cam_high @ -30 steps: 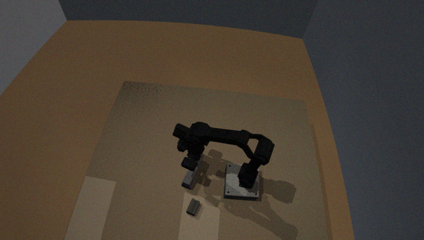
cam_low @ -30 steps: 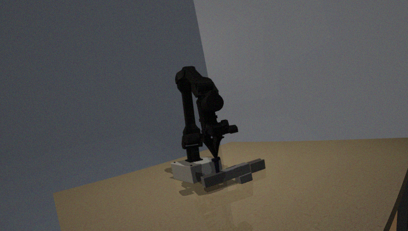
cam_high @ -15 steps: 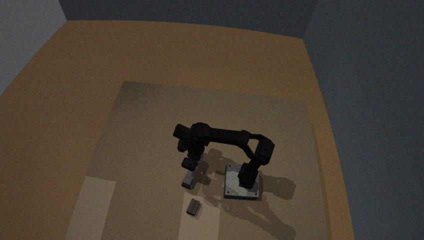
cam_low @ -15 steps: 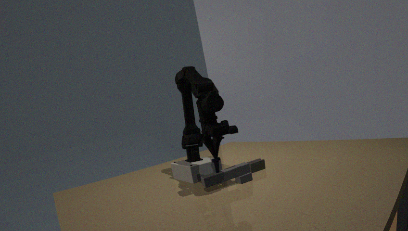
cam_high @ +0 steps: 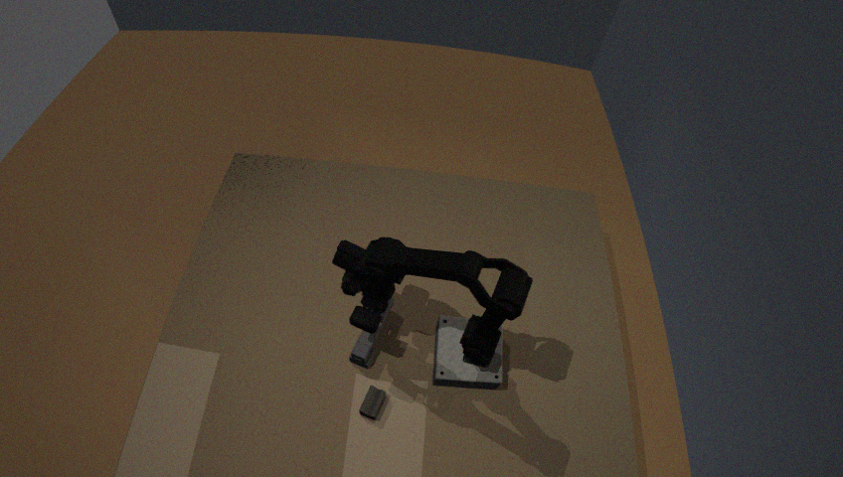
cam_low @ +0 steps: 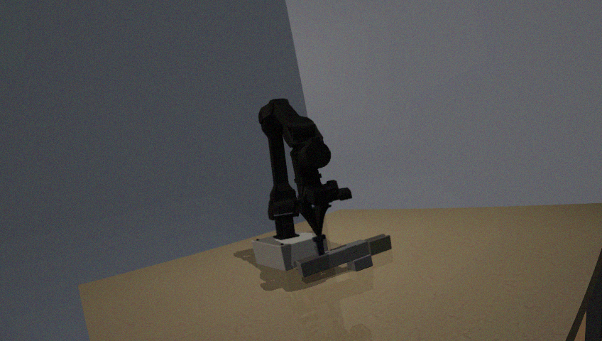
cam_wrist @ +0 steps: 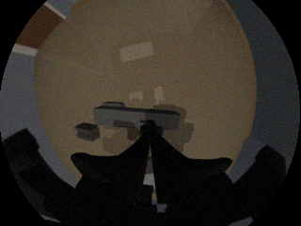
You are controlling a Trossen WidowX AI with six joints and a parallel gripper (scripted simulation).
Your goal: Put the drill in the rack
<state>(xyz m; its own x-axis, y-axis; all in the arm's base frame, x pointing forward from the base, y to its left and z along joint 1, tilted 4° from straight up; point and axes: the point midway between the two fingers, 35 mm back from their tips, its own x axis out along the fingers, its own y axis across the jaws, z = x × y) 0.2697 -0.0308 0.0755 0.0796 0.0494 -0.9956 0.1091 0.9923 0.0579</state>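
Observation:
My gripper (cam_low: 321, 252) (cam_wrist: 150, 131) is shut, with nothing seen between the fingers. Its tips are low at the long grey block (cam_high: 361, 350) (cam_low: 348, 254) (cam_wrist: 105, 116), right of its middle in the wrist view; whether they touch it I cannot tell. In the top view the wrist hides the tips. A small grey block (cam_high: 373, 402) (cam_low: 380, 244) (cam_wrist: 87, 132) lies apart, off one end of the long block. Another low grey piece (cam_low: 362, 263) (cam_wrist: 113, 104) is at the long block's far side in the wrist view. The dim light does not show which parts are key, drill or rack.
The arm's pale base box (cam_high: 455, 357) (cam_low: 267, 254) stands beside the long block. The arm arches over from it and casts shadows on the table (cam_high: 283, 247) (cam_low: 443, 274). Grey walls rise behind the table. Lighter patches lie on its surface.

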